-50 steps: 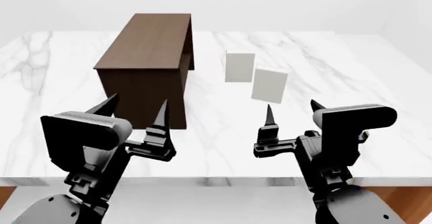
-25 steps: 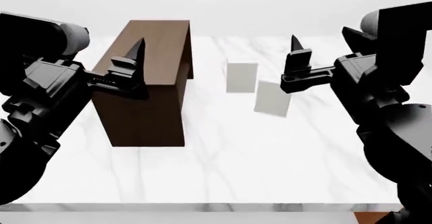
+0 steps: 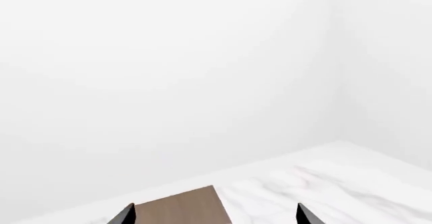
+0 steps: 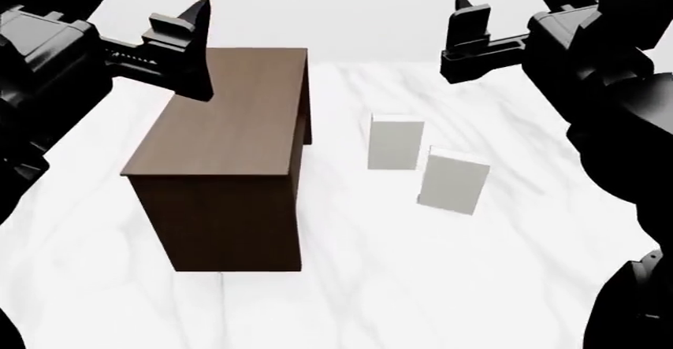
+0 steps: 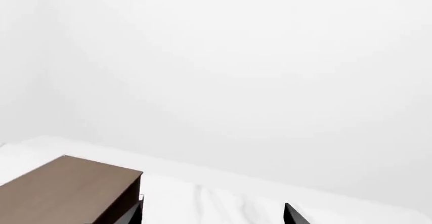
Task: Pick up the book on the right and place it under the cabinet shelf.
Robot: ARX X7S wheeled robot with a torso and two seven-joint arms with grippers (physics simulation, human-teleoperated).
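The book (image 4: 455,182), the right-hand one of two pale grey-white books, stands on the marble table (image 4: 358,286). The cabinet shelf (image 4: 226,120) is a long dark brown box left of them; its top also shows in the left wrist view (image 3: 182,209) and the right wrist view (image 5: 68,188). My left gripper (image 3: 216,217) is open and raised high in front of the cabinet; both of its fingers (image 4: 194,50) show in the head view. High on the near side of the books, my right gripper (image 5: 213,217) is open with both fingers (image 4: 464,27) showing. Neither holds anything.
The other book (image 4: 396,142) stands just behind and left of the right-hand one, between it and the cabinet. White marble spreads in front of the books and the cabinet. Plain white walls lie behind the table.
Both arms have risen from near the table's front edge to high up nearer the head camera. The head view has shifted forward and down. The books and the cabinet have not moved.
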